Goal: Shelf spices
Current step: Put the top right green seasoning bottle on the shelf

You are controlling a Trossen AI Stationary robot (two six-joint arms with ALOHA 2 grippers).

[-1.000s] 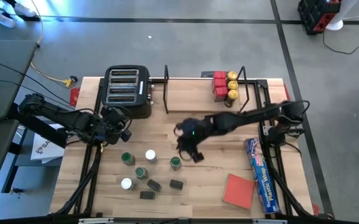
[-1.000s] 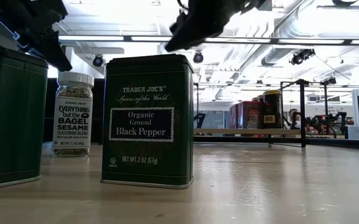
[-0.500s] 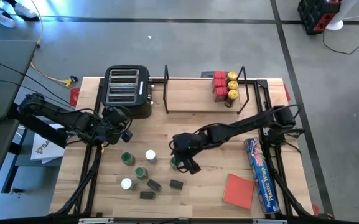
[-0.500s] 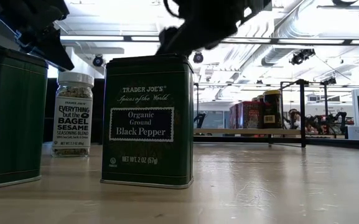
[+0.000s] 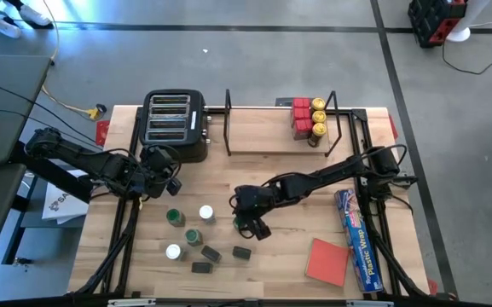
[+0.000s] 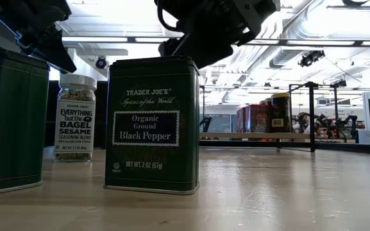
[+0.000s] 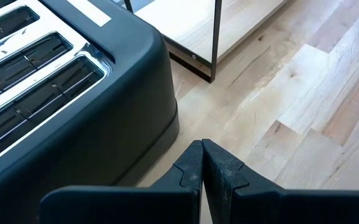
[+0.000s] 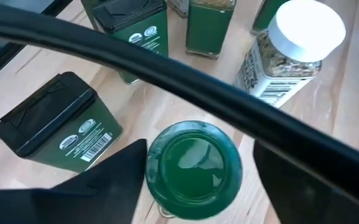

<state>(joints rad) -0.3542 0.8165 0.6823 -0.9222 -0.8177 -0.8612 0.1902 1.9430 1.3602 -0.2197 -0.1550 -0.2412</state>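
On shelf (image 5: 267, 141), red and yellow-topped spices (image 5: 309, 118), right claw (image 5: 247, 223) spread around green-lidded jar (image 8: 195, 163), left claw (image 7: 202, 169) closed, empty.

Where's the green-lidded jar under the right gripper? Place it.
High view: the green-lidded jar stands mid-table, right of the white-lidded jar, between the open right gripper's fingers.
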